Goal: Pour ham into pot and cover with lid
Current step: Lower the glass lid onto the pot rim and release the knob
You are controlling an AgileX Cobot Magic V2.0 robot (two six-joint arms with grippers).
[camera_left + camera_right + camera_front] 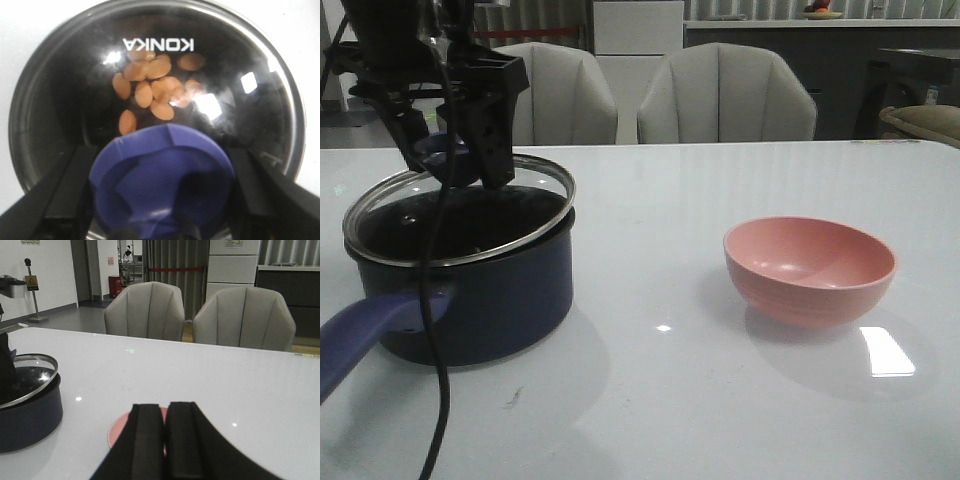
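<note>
The dark navy pot (490, 300) with its purple-blue handle (360, 335) stands at the table's left. The ham (150, 85), several orange-pink chunks, lies on the pot's bottom, seen through the glass. The glass lid (525, 195) sits tilted over the pot, its right side raised. My left gripper (460, 165) is shut on the lid's blue knob (162, 180), one finger (70, 175) on each side. My right gripper (166, 412) is shut and empty, on the near side of the pink bowl (120, 432); it does not show in the front view.
The salmon-pink bowl (810, 270) stands empty at the table's right. Two grey chairs (725, 95) stand behind the far edge. A black cable (440, 400) hangs in front of the pot.
</note>
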